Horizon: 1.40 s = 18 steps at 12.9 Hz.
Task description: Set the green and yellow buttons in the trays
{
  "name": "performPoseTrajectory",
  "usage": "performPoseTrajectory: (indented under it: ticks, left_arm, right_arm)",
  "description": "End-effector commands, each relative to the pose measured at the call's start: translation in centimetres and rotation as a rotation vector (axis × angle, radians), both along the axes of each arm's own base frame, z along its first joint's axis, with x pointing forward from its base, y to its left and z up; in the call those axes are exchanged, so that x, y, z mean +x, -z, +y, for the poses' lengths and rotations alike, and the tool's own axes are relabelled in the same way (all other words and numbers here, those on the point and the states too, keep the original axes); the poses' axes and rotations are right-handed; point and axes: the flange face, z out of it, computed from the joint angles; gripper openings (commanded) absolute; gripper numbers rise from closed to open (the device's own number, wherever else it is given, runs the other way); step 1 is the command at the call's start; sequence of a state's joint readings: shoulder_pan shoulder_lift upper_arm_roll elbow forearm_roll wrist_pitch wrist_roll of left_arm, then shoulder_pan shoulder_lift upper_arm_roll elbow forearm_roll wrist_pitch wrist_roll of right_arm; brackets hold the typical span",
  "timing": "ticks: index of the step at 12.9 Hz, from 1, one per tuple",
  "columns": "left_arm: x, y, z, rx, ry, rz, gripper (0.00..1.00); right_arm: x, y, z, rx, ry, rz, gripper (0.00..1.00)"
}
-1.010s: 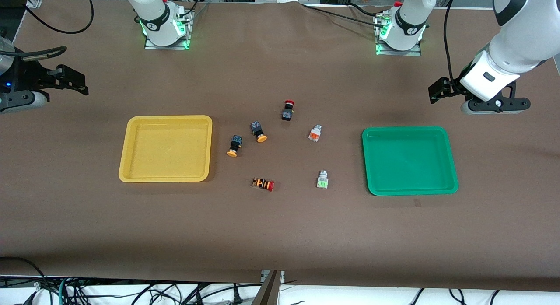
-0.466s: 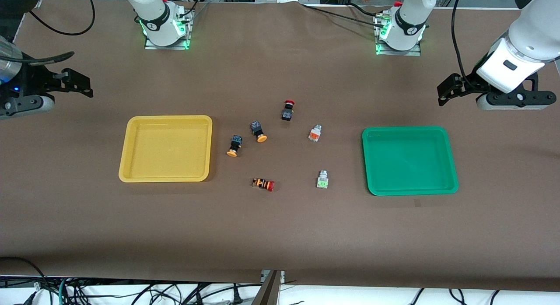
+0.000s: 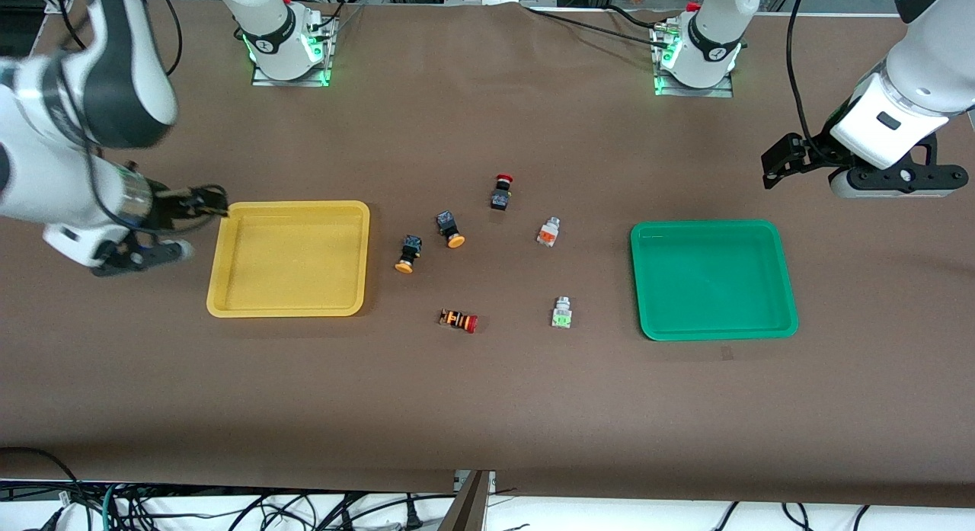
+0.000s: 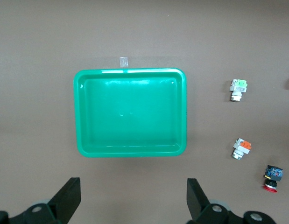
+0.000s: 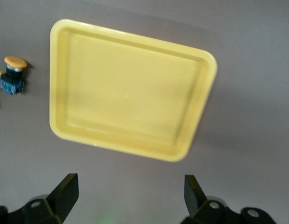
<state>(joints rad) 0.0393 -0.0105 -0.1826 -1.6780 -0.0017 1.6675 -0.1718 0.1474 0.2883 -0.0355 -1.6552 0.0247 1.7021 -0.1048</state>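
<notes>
Two black buttons with yellow-orange caps [image 3: 408, 254] [image 3: 450, 229] lie beside the yellow tray [image 3: 289, 206]. A white orange-marked button [image 3: 548, 232] and a white green-marked button [image 3: 561, 313] lie between them and the green tray [image 3: 708, 225]. Both trays are empty. My right gripper [image 3: 202, 203] is open and empty over the table at the yellow tray's edge; its wrist view [image 5: 130, 196] shows that tray [image 5: 135, 44] and one yellow-capped button [image 5: 13, 73]. My left gripper [image 3: 781, 165] is open and empty over the table beside the green tray; its wrist view [image 4: 132, 200] shows that tray [image 4: 130, 71].
A black button with a red mushroom cap [image 3: 500, 191] lies toward the bases from the other buttons. A red-capped button with an orange-striped body [image 3: 458, 320] lies nearest the front camera. The left wrist view shows both white buttons [image 4: 238, 88] [image 4: 241, 148].
My right arm has swung in from its end of the table to the yellow tray's edge. My left gripper has shifted slightly toward its end of the table. No button has moved.
</notes>
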Motion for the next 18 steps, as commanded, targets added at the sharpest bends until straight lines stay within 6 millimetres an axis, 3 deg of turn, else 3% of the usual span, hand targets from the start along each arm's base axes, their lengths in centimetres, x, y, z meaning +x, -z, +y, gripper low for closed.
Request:
performPoseTrajectory:
  ticks: [1, 2, 4, 6, 8, 11, 14, 15, 16, 17, 18]
  left_arm:
    - [0.8, 1.0, -1.2, -0.020, 0.018, 0.039, 1.00]
    - [1.7, 2.9, -2.2, -0.025, 0.034, 0.069, 1.00]
    - [3.4, 7.8, -6.4, -0.054, 0.100, 0.120, 1.00]
    - [5.3, 10.6, -10.7, -0.099, 0.155, 0.077, 1.00]
    - [6.2, 15.4, -15.8, -0.130, 0.190, 0.086, 1.00]
    - [8.1, 22.6, -20.4, -0.176, 0.218, 0.034, 1.00]
    - [9.7, 29.3, -21.1, -0.196, 0.203, -0.023, 1.00]
    - [9.3, 31.0, -22.9, -0.161, 0.261, -0.059, 1.00]
    - [9.3, 32.5, -23.3, -0.118, 0.303, -0.087, 1.00]
    - [9.3, 33.7, -23.4, -0.103, 0.314, -0.097, 1.00]
    - [9.5, 34.6, -23.5, -0.114, 0.303, -0.115, 1.00]
  right_arm:
    - [0.0, 4.4, 6.7, -0.008, 0.085, -0.024, 1.00]
    - [-0.1, 6.0, 10.1, -0.013, 0.130, -0.036, 1.00]
    - [-0.8, 8.6, 15.4, -0.020, 0.235, -0.052, 1.00]
    - [-1.6, 10.6, 19.3, -0.015, 0.287, -0.061, 1.00]
    - [-2.6, 13.2, 22.8, -0.014, 0.339, -0.073, 1.00]
    - [-3.2, 17.3, 26.5, 0.010, 0.423, -0.112, 1.00]
    - [-3.5, 20.8, 27.6, 0.024, 0.429, -0.124, 1.00]
    - [-3.8, 21.6, 28.0, 0.023, 0.422, -0.121, 1.00]
    - [-4.0, 22.0, 28.1, 0.020, 0.420, -0.118, 1.00]
    - [-4.1, 22.4, 28.1, 0.016, 0.420, -0.113, 0.83]
    - [-4.3, 22.5, 28.1, 0.011, 0.417, -0.108, 0.54]
